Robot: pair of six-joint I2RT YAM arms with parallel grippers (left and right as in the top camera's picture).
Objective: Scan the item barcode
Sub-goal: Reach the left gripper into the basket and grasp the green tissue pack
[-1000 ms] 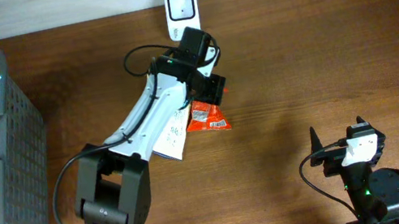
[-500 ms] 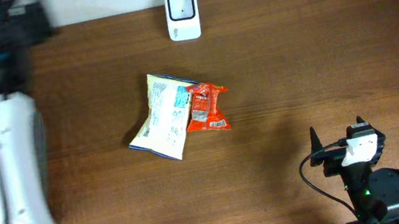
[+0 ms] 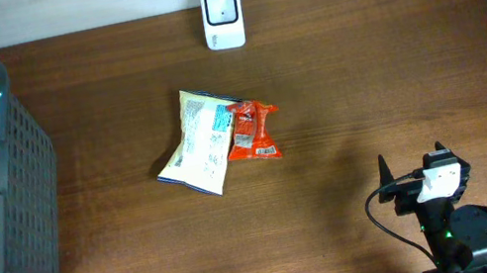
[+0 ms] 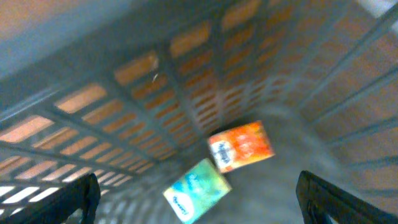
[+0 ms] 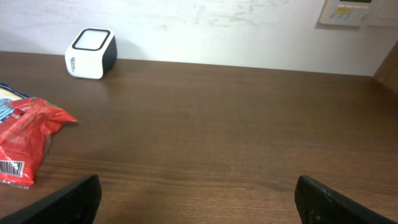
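On wood-tbl [image 3: 391, 60]: crinkly red pack [image 3: 251, 131]; L end effector [image 4: 198, 198], R end effector [image 5: 198, 198] spread, empty

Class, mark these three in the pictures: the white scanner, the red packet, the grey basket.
white scanner [image 3: 222, 17], overhead view, middle of its top face.
red packet [image 3: 251, 131], overhead view, centre of the wrapper.
grey basket [image 3: 31, 199], overhead view, its right mesh wall.

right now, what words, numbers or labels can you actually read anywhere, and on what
Nothing reads clearly enough to quote.
red packet: barcode at its near end, digits too small; other print blurred.
pale bag: blue label, print too small.
orange box and green box in the basket: print blurred.
scanner: side marks too small.
wall panel: too small.
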